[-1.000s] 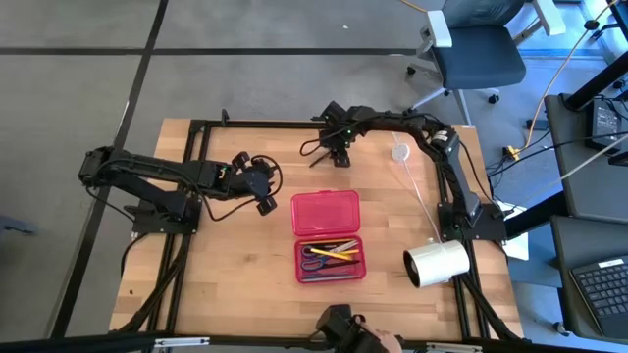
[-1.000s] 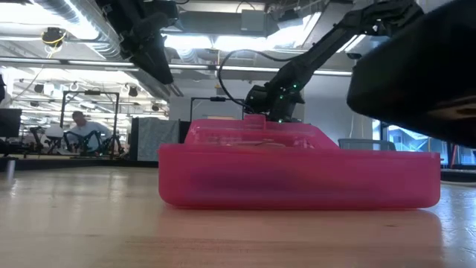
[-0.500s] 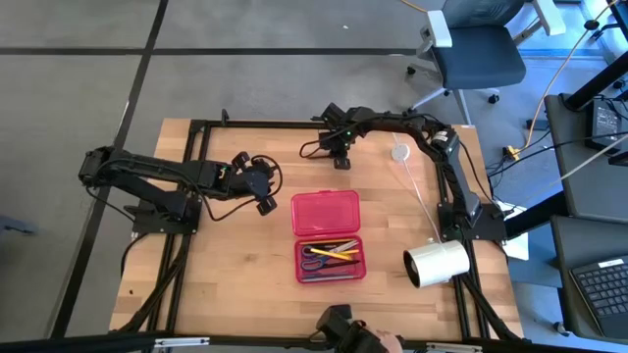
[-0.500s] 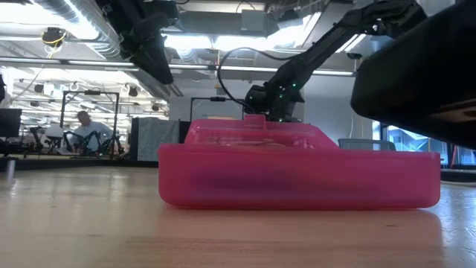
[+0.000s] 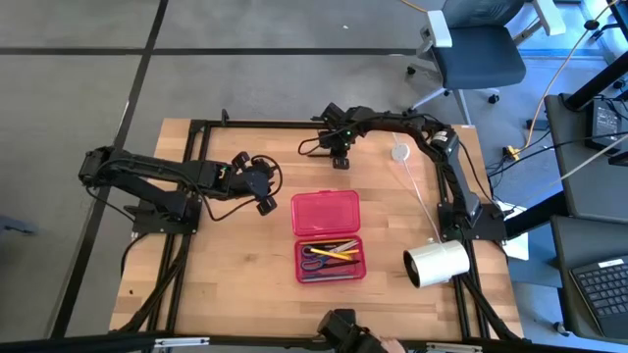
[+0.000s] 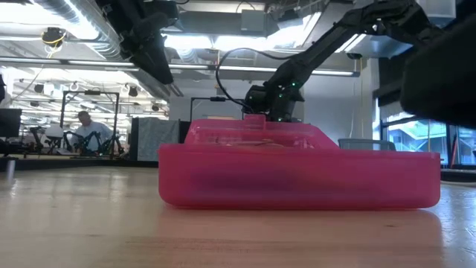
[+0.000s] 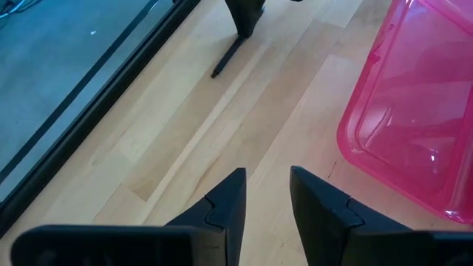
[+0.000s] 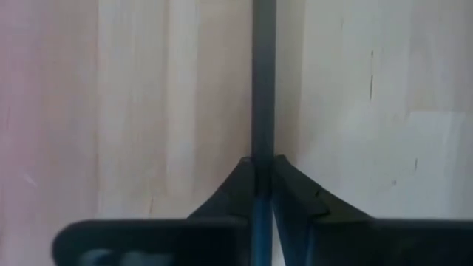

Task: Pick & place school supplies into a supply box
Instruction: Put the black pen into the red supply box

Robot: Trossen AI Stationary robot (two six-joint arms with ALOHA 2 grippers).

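High view: right hand [image 5: 340,157] is set at the far edge of the worktop [image 5: 245,265]; the open red box [image 5: 329,235] lies nearer, slightly left.

Right wrist view: a dark pen [image 8: 262,89] is pinched, its long axis running straight ahead.

Left wrist view: left hand [image 7: 267,193], part spread and empty, is placed beside the box.
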